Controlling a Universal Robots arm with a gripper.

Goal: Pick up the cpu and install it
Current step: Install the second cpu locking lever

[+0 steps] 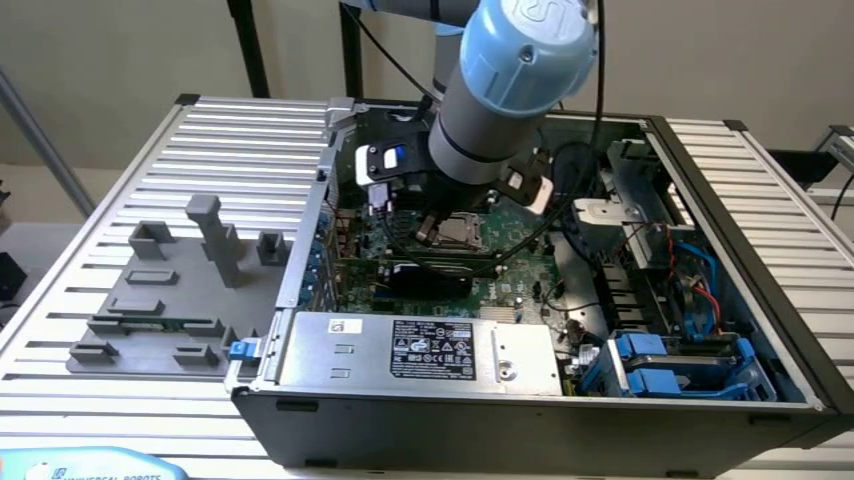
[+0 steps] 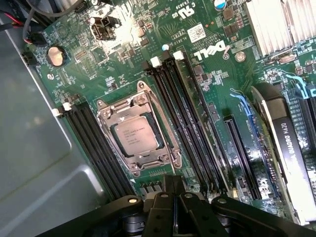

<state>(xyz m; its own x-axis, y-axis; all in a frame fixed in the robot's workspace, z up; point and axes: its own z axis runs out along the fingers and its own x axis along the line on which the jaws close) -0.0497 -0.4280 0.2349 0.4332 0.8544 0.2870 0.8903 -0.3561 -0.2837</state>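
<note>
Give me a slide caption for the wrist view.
Shut gripper above the cpu, seated in the motherboard socket.

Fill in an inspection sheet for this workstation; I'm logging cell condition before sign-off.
Surface: slatted metal table carrying an open grey computer case.
Job's things: cpu lies flat inside the motherboard socket; nothing is held.
Clutter: grey fixture tray beside the case, with a green memory stick in it.
Grippers: tool shut, empty, above the motherboard near the socket.
Cables: black cables loop inside the case; blue and red wires by the drive bay.
Surroundings: beige wall behind; black posts.
</note>
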